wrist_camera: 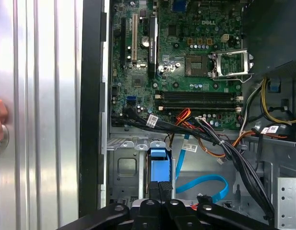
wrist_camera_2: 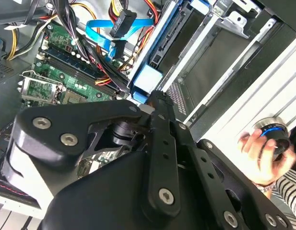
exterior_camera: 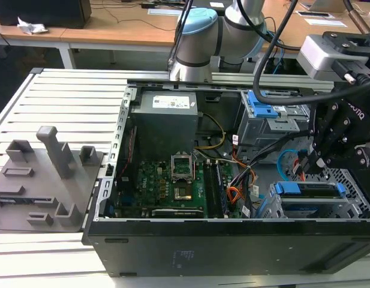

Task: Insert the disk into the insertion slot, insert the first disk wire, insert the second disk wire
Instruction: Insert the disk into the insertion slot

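Arm comes in from behind the open PC case (exterior_camera: 232, 252) and bends over to the exterior view's right, with the gripper (exterior_camera: 321, 161) pointing down into the case above the insertion slot (exterior_camera: 355, 201). The disk (exterior_camera: 310, 192) in its blue caddy is sitting in that cage. In the first wrist view the gripper's fingers (wrist_camera: 155, 190) look pressed together right at the caddy's blue end, though I honestly can't tell if they're touching it. A person's hand (wrist_camera_2: 263, 151) rests on a round button outside the case.
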